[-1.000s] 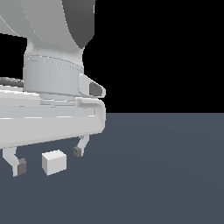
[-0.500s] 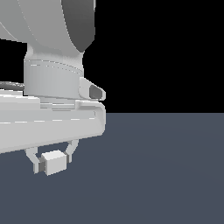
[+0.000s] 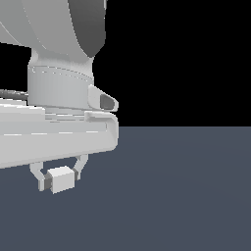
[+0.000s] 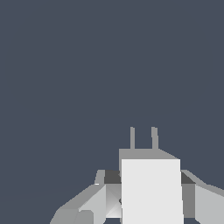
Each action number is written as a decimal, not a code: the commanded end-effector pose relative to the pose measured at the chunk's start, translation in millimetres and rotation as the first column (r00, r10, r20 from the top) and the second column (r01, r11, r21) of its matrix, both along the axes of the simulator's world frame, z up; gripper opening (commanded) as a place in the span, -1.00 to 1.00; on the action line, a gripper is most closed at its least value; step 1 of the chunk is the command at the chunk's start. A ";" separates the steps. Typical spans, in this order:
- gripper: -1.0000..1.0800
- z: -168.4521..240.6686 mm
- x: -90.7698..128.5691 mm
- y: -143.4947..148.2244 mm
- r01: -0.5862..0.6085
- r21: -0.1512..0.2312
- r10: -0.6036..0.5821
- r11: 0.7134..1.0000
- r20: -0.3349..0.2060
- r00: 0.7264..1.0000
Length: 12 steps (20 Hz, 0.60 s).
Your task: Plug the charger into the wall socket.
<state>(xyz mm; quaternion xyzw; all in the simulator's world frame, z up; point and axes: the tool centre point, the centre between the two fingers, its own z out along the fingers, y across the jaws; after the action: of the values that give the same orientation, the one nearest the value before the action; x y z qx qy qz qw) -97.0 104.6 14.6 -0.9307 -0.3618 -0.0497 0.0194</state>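
Fingers [image 3: 44, 182] now closed on charger [image 3: 62, 179] | gripper [image 4: 144, 199] clamping it, prongs forward | socket not showing.

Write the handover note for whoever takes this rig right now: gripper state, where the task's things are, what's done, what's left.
Gripper: shut on the charger, one finger on each side of it.
Charger: held just above the dark floor; in the wrist view its two prongs point away from the gripper.
Wall socket: not visible in either view.
Done: charger grasped.
Left: locate the socket, line up the prongs, push the charger in.
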 end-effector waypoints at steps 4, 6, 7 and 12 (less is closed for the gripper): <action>-1.00 9.9 11.2 1.9 0.064 0.002 -0.064 0.998 0.001 0.998; -1.00 15.3 17.3 2.6 0.100 0.002 -0.100 0.995 0.001 0.995; -1.00 18.3 20.8 2.8 0.120 0.003 -0.120 0.993 0.001 0.993; -1.00 36.5 42.3 2.2 0.242 0.004 -0.242 0.970 0.001 0.970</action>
<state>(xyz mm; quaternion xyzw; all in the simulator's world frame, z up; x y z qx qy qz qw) -61.7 107.2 44.9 -0.9627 -0.2649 -0.0523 0.0154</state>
